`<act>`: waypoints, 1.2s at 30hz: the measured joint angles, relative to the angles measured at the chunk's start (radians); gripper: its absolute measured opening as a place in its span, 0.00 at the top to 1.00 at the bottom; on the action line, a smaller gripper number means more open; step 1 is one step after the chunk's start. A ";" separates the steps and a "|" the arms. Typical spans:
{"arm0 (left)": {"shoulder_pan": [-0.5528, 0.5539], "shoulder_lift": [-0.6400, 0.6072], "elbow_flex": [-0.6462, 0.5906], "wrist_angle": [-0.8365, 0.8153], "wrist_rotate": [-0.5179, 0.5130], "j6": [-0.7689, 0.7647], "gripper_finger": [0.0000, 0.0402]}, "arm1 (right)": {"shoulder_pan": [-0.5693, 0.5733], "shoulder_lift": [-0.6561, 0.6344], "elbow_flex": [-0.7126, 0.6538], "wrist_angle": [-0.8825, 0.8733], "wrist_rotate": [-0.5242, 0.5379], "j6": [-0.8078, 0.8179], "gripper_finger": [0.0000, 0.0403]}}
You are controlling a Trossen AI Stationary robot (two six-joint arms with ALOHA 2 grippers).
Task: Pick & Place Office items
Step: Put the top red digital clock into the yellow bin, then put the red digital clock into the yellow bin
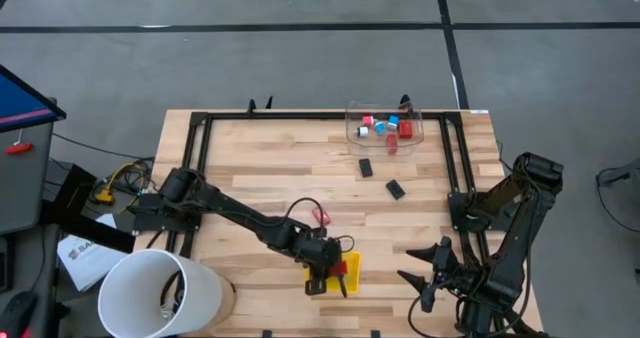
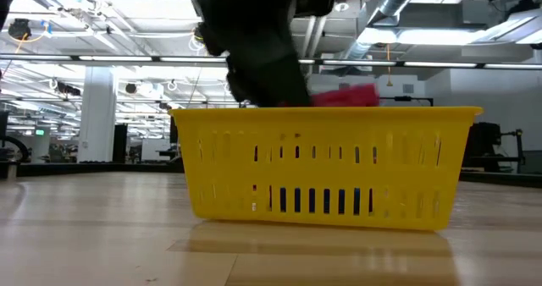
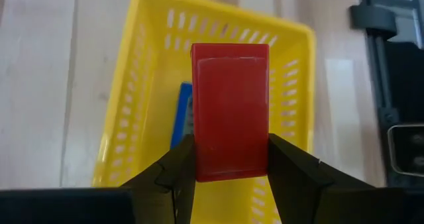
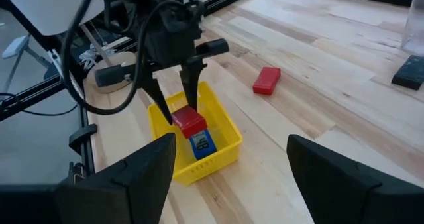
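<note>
Pale butcher-block table (image 1: 300, 168) framed in black rail, grey floor around, open workshop ceiling behind in the low view. At the near edge, a yellow basket (image 1: 350, 271); at the far edge, a clear box (image 1: 385, 124) holding several small red, blue and white pieces.

Hanging over the basket, the left gripper (image 3: 228, 159), clamped on a red block (image 3: 230, 111) by its two long sides, block held just above the rim, not yet let go. Already in the basket: one blue-and-white piece (image 4: 202, 144). Probably early going, then, with one delivered and one about to drop.

Left to move: two black pieces (image 1: 366, 166) (image 1: 396, 189) on the bare wood just in front of the clear box, a red piece (image 4: 266, 80) lying loose between box and basket, plus the lot inside the box.

Red block: flat, rectangular, smooth matte faces, rounded edges, likely rigid plastic.

Right gripper (image 4: 228, 161) parked at the table's right front corner, fingers spread wide, holding nothing.
</note>
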 joint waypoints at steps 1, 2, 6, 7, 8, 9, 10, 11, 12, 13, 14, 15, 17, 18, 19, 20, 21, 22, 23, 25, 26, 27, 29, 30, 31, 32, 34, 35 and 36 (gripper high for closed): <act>0.000 0.002 0.000 -0.009 0.000 0.005 0.64 | 0.000 0.000 0.000 0.000 0.000 0.000 0.30; 0.000 0.003 0.000 -0.022 0.000 0.006 0.64 | 0.000 0.000 0.000 0.001 0.000 -0.002 0.30; 0.003 0.011 -0.001 -0.026 0.000 0.024 0.64 | -0.005 0.000 0.000 0.004 0.000 -0.003 0.30; 0.003 0.011 -0.001 -0.024 0.000 0.027 0.64 | -0.005 0.000 0.000 0.004 0.000 -0.003 0.30; 0.003 0.011 -0.001 -0.021 0.000 0.035 0.63 | -0.005 0.000 0.000 0.004 0.000 -0.003 0.30; 0.003 0.011 -0.001 -0.022 0.000 0.045 0.62 | -0.005 0.000 0.000 0.004 0.000 -0.003 0.30; 0.003 0.011 -0.001 -0.024 0.000 0.053 0.60 | -0.005 0.000 0.000 0.004 0.000 -0.003 0.30; 0.003 0.011 -0.001 -0.022 0.000 0.057 0.58 | -0.004 0.000 0.000 0.004 0.000 -0.003 0.30; 0.003 0.011 -0.001 -0.018 0.000 0.058 0.56 | -0.004 0.000 0.000 0.004 0.000 -0.004 0.30; 0.003 0.011 -0.001 -0.015 0.000 0.059 0.54 | -0.004 0.000 0.000 0.004 0.000 -0.008 0.30; 0.003 0.011 -0.001 -0.016 0.000 0.059 0.51 | -0.004 0.000 0.000 0.004 0.000 -0.010 0.30; 0.003 0.011 -0.001 -0.018 0.000 0.059 0.50 | -0.004 0.000 0.000 0.004 0.000 -0.011 0.30; 0.003 0.011 -0.001 -0.015 0.000 0.065 0.47 | -0.004 0.000 0.000 0.004 0.000 -0.011 0.30; 0.003 0.011 -0.001 -0.010 0.000 0.069 0.46 | -0.004 0.000 0.000 0.004 0.000 -0.011 0.30; 0.003 0.011 -0.001 -0.007 0.000 0.072 0.45 | -0.004 0.000 0.000 0.004 0.000 -0.011 0.30; 0.003 0.011 -0.001 -0.007 0.000 0.074 0.45 | -0.004 0.000 0.000 0.004 0.000 -0.011 0.30; 0.003 0.011 -0.001 -0.006 0.000 0.078 0.45 | -0.004 0.000 0.000 0.004 0.000 -0.011 0.30; 0.003 0.010 -0.001 -0.006 -0.001 0.080 0.46 | -0.004 0.000 0.000 0.004 0.000 -0.011 0.30; 0.003 0.005 -0.001 -0.008 -0.005 0.085 0.46 | -0.004 0.000 0.000 0.004 0.000 -0.011 0.30; 0.006 -0.010 -0.002 -0.007 -0.028 0.105 0.47 | -0.004 0.000 0.000 0.003 0.000 -0.011 0.30; 0.007 -0.025 -0.002 -0.012 -0.047 0.113 0.47 | -0.004 0.000 0.000 0.004 0.000 -0.011 0.30; 0.009 -0.041 -0.002 -0.029 -0.075 0.121 0.48 | -0.004 0.000 0.000 0.004 0.000 -0.011 0.30; 0.019 -0.080 -0.002 -0.062 -0.127 0.155 0.49 | -0.004 0.000 0.000 0.004 0.000 -0.011 0.30; 0.027 -0.098 -0.002 -0.097 -0.142 0.188 0.49 | -0.003 0.000 0.000 0.004 0.000 -0.011 0.30; 0.035 -0.117 -0.002 -0.123 -0.155 0.233 0.50 | -0.003 0.000 0.000 0.004 0.000 -0.011 0.30; 0.042 -0.136 -0.002 -0.158 -0.174 0.276 0.50 | -0.003 0.000 0.000 0.003 0.000 -0.011 0.30; 0.064 -0.170 -0.002 -0.214 -0.223 0.365 0.49 | -0.003 0.000 0.000 0.004 0.000 -0.011 0.30; 0.078 -0.183 -0.001 -0.251 -0.240 0.414 0.49 | -0.003 0.000 0.000 0.004 0.000 -0.011 0.30; 0.096 -0.193 0.000 -0.282 -0.255 0.458 0.48 | -0.003 0.000 0.000 0.005 0.000 -0.011 0.30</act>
